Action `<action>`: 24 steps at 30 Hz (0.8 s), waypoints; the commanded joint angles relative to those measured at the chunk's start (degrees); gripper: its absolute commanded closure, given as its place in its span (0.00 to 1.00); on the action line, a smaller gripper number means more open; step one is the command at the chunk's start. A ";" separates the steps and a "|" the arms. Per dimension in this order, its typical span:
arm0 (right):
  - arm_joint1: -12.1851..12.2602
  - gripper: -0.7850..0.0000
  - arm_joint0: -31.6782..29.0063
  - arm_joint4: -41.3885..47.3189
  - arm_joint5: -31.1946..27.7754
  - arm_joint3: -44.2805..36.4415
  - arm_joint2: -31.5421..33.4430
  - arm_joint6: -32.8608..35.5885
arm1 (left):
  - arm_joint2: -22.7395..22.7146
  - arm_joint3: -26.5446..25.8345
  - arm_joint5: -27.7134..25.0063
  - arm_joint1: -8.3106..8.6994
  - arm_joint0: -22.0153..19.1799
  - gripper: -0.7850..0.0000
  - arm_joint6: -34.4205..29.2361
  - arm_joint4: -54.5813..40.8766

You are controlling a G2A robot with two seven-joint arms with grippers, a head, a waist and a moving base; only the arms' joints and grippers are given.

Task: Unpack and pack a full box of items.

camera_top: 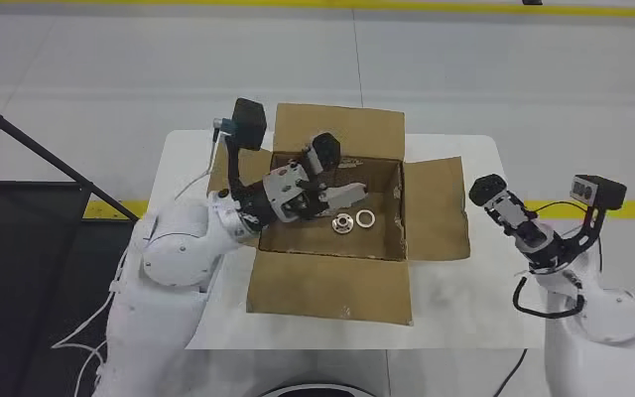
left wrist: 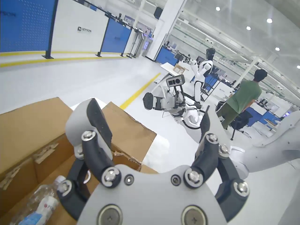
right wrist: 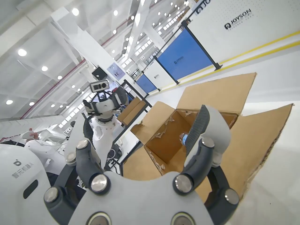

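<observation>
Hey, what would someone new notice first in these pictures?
An open cardboard box sits with flaps spread on the white table. The left gripper hangs open over its inside, where two rings and a clear bottle lie. The right gripper, also open, is off to the box's side.

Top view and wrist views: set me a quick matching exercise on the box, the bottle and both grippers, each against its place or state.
Things:
1. left gripper
2. right gripper
3. bottle
4. box

Places or states:
A. inside the box
B. open, beside the box near the edge of the table
C. flaps spread out flat
D. open, over the box's inside

Pairs: 1-D, 2-B, 3-A, 4-C
</observation>
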 commanded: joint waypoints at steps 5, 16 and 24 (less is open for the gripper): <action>0.36 0.00 1.62 -8.40 3.97 0.92 -3.00 -2.02 | -11.46 -4.31 -4.26 1.39 10.74 0.00 0.81 -3.51; 1.01 0.00 -0.95 -15.49 10.16 0.00 -4.79 -5.42 | -19.51 -4.29 -12.62 2.46 19.83 0.00 1.61 -9.09; 0.99 0.00 -3.80 -19.81 13.88 -1.85 -7.18 -11.71 | -19.51 -4.29 -12.62 2.46 19.83 0.00 1.61 -9.09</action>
